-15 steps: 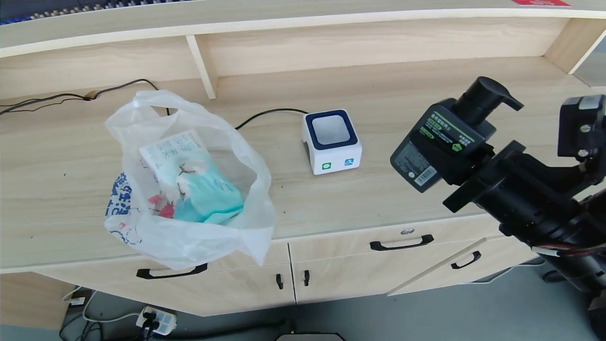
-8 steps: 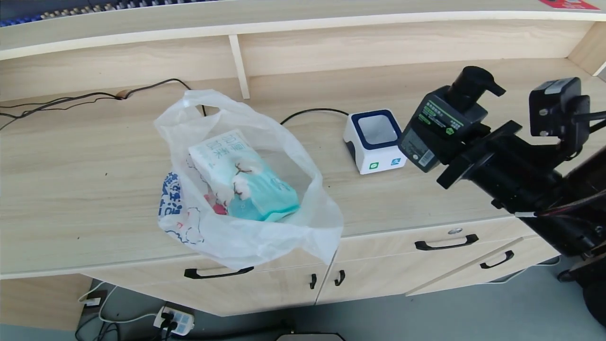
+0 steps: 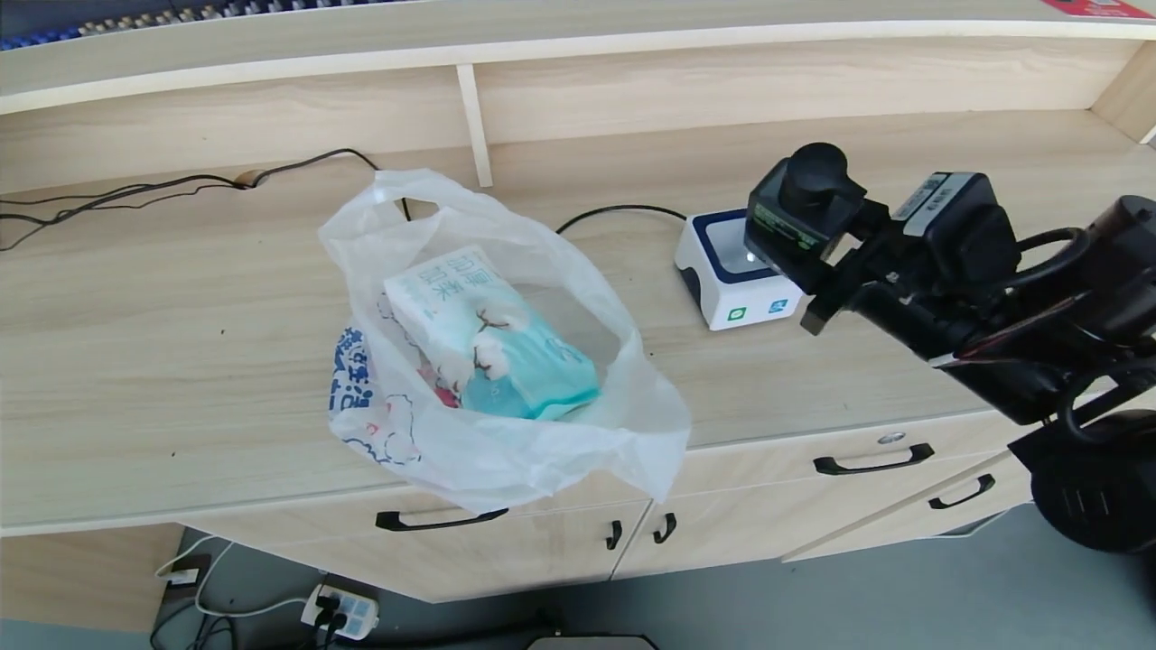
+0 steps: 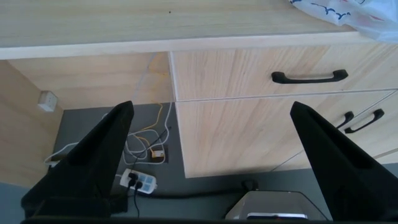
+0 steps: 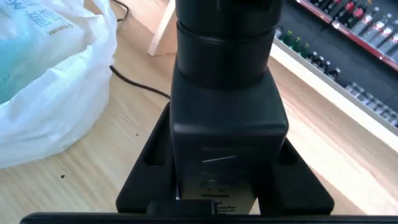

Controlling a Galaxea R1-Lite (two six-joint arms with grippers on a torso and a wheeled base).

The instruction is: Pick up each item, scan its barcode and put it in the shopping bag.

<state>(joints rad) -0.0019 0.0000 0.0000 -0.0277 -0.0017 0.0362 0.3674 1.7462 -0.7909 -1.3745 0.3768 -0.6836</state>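
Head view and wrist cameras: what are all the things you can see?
counter: one, light wood, bearing bag and scanner.
shopping bag: one, clear white, on the counter.
tissue pack: one, white and teal, inside the bag.
scanner: one, white and dark blue, beside the bag.
cable: one, black, behind the scanner.
pump bottle: one, black, held at the scanner.
right gripper: black, shut on the bottle.
left gripper: black, open, raised in front of the counter.

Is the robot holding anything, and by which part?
Right gripper clamps the black pump bottle by its body's sides; left gripper holds nothing.
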